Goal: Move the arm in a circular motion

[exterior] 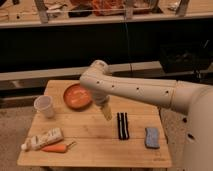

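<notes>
The cream-white arm reaches in from the right over a small wooden table. Its thick rounded segments have small dark holes. The elbow bends near the orange bowl. The arm ends in a narrow yellowish gripper that points down above the table's middle, just right of the bowl and left of a black striped object. It holds nothing that I can see.
On the table: a white cup at the left, a white tube and an orange carrot at the front left, a blue sponge at the right. A dark shelf unit stands behind.
</notes>
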Available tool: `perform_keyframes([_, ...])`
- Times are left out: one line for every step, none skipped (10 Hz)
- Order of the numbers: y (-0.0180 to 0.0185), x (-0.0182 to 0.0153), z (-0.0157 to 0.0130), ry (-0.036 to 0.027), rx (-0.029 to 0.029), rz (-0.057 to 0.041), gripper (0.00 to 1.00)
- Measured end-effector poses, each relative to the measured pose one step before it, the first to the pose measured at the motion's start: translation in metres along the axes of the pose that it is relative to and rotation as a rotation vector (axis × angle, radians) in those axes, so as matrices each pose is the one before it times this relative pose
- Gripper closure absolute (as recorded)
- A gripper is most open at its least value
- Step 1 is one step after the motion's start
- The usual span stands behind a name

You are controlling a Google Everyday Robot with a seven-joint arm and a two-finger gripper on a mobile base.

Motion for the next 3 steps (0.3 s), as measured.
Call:
perform_keyframes([-0.00722,0.00837,0.00126,-0.00011,0.00596,0.01,0.2])
perform_keyframes([-0.0079,0.00686,0.00109,0.00049,0.00515,0.00561,0.2])
perform_keyframes([-0.00651,0.00432,-0.00017,0.00226,0.00558,0.00035,0.2])
